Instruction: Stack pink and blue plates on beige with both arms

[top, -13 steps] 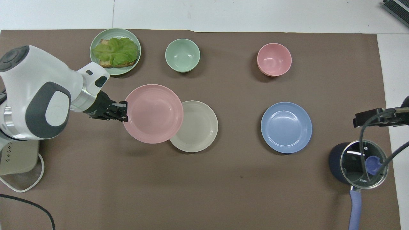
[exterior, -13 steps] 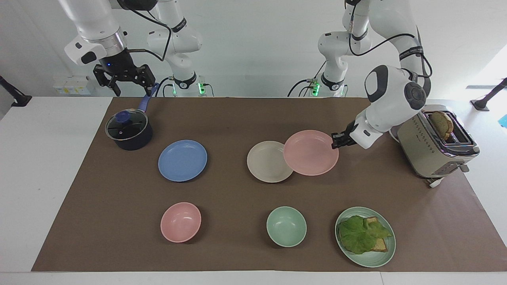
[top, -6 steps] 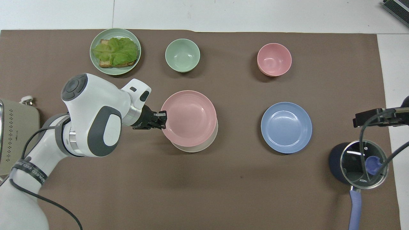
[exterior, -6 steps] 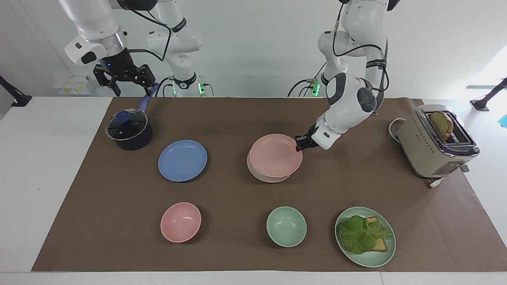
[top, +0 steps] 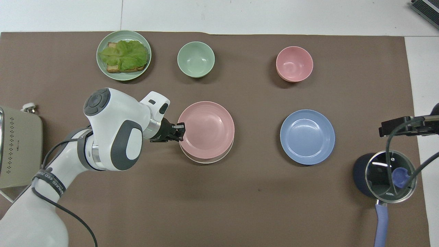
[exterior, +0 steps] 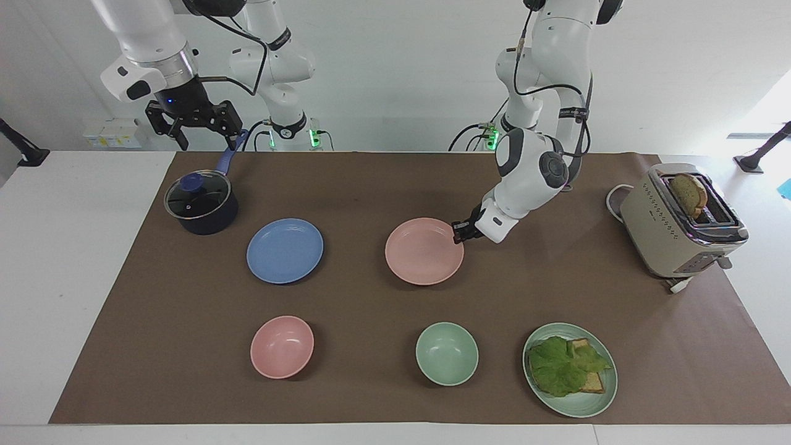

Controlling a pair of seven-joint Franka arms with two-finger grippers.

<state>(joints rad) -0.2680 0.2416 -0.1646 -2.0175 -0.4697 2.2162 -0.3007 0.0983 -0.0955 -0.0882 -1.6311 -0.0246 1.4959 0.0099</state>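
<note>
The pink one of the two plates is being set down. The next move, as far as can be judged, calls for the left gripper to let go and draw clear without dragging the plate. After that, the blue plate falls to the right arm.

Nearest the robots, the right gripper (exterior: pixel 210 143) waits with its jaws spread wide, raised near the rim opposite the handle of a lidded dark pot (exterior: pixel 202 207). The pot stands nearer to the robots than the pink plate, toward the right arm's end of the table; what it holds cannot be made out through the glass lid. A toaster (exterior: pixel 676 228) with a bread slice (exterior: pixel 690 193) upright in its slot stands well apart from the pink plate, toward the left arm's end.

The pink plate (exterior: pixel 424 251) lies on the beige plate (top: pixel 205 160), of which only a thin crescent shows. The left gripper (exterior: pixel 459 232) pinches the pink plate's rim on the left arm's side. The blue plate (exterior: pixel 285 250) lies empty on the mat beside the pink plate, toward the right arm's end and apart from it.

Farther from the robots than the pink plate sit an empty pink bowl (exterior: pixel 282 346), an empty green bowl (exterior: pixel 446 353) and a green plate (exterior: pixel 593 405) carrying toast under a lettuce leaf (exterior: pixel 562 364)
</note>
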